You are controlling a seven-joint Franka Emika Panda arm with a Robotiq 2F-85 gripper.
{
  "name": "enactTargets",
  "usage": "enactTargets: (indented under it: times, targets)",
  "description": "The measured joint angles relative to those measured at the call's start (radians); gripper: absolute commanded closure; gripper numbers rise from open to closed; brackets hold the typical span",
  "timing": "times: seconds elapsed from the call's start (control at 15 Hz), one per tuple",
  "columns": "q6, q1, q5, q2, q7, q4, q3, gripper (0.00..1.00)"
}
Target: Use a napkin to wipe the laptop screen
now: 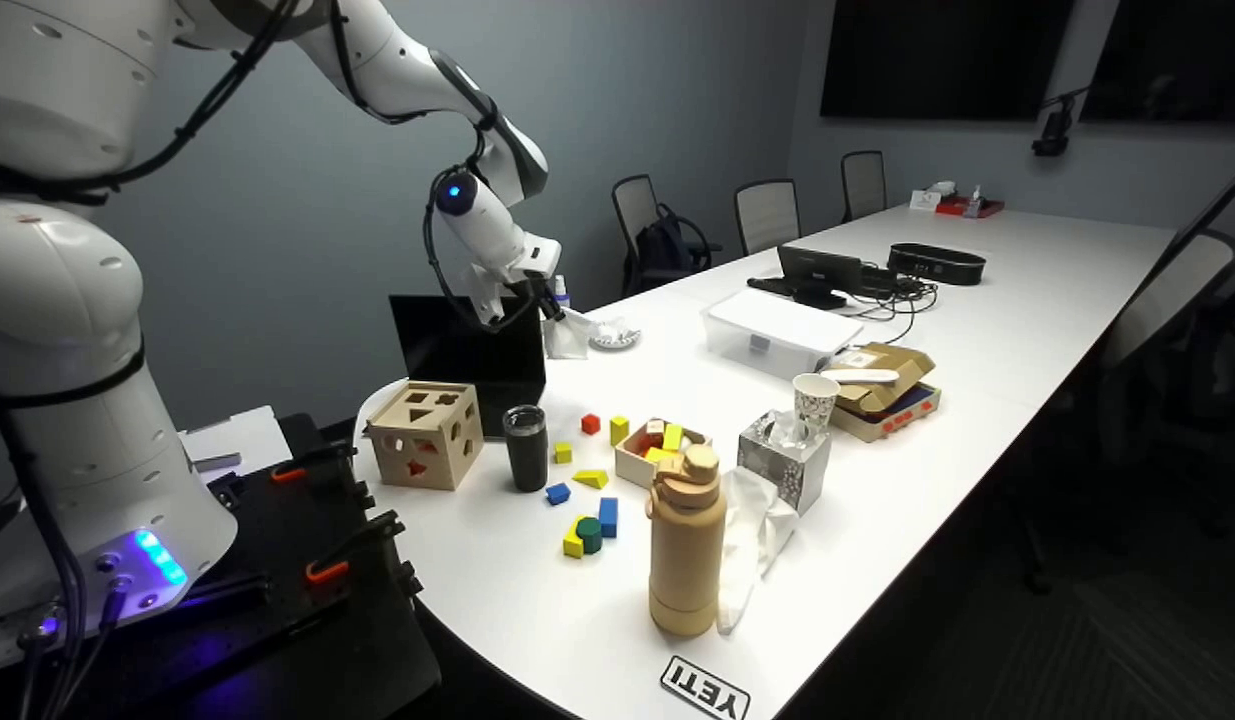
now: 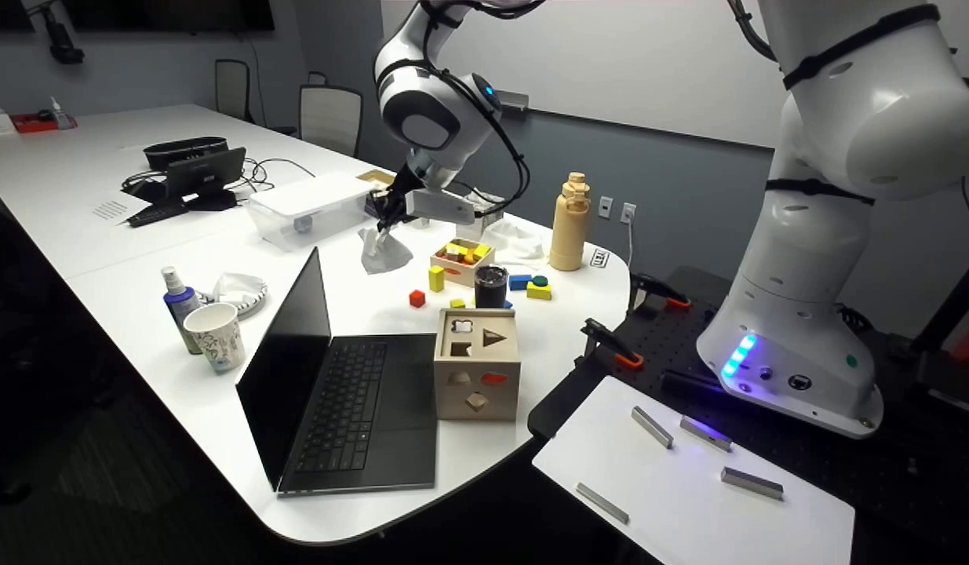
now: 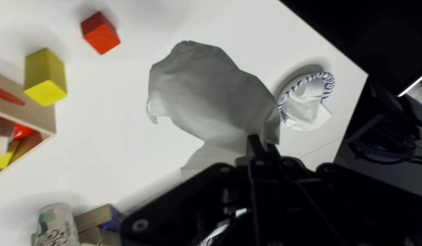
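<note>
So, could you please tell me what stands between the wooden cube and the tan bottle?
A black tumbler, then small blue, yellow and green blocks; both exterior views show them there.

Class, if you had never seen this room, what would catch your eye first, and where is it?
Probably the big white arm, arching over the table, its jaws shut on a white napkin. Next, perhaps, the black screen of the laptop, open near the table's edge beside the wooden cube. Then the tan bottle stands tall by the table's rounded end.
</note>
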Motion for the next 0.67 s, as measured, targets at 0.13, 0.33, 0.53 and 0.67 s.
enactTargets:
  times: [0.13, 0.33, 0.53, 0.67]
  targets:
    - [0.14, 0.023, -0.005, 0.021, 0.005, 0.058, -0.013, 1.0]
    - [0.329, 0.012, -0.118, 0.069, 0.09, 0.125, 0.013, 1.0]
    - [0.3, 0.061, -0.046, 0.127, 0.039, 0.096, -0.128, 1.0]
    - [0.296, 0.034, -0.001, 0.168, -0.021, 0.069, -0.169, 1.0]
